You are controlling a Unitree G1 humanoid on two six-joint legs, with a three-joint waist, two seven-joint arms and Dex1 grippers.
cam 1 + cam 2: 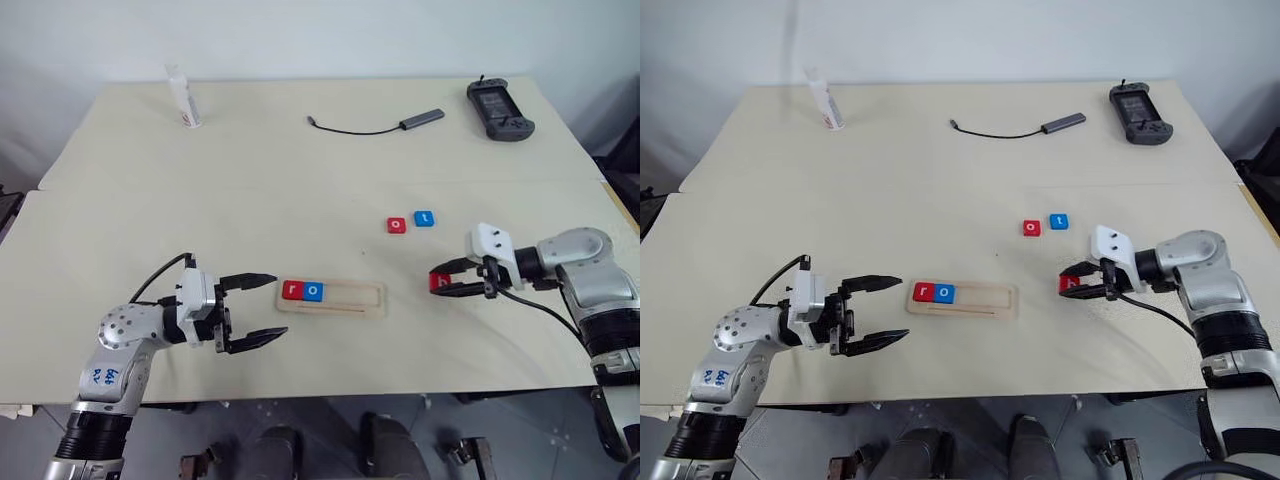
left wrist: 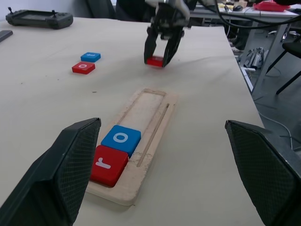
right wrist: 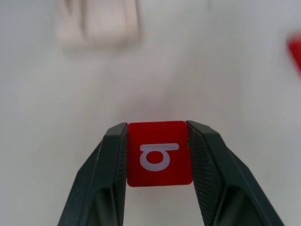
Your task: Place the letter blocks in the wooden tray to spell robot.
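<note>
The wooden tray [image 1: 350,299] lies near the table's front middle. A red r block [image 1: 292,290] and a blue o block [image 1: 313,291] sit side by side at its left end. Just left of the tray, my left gripper [image 1: 278,305] stands open and holds nothing. To the tray's right, low over the table, my right gripper [image 1: 436,282] is shut on a red b block [image 3: 159,141], a finger pressed against each side. A red o block [image 1: 397,225] and a blue t block [image 1: 424,218] lie loose on the table beyond it.
At the table's far side are a white tube [image 1: 184,97] on the left, a cable with a grey adapter [image 1: 375,125] in the middle and a black handheld controller [image 1: 499,110] on the right. The table's front edge runs just below the tray.
</note>
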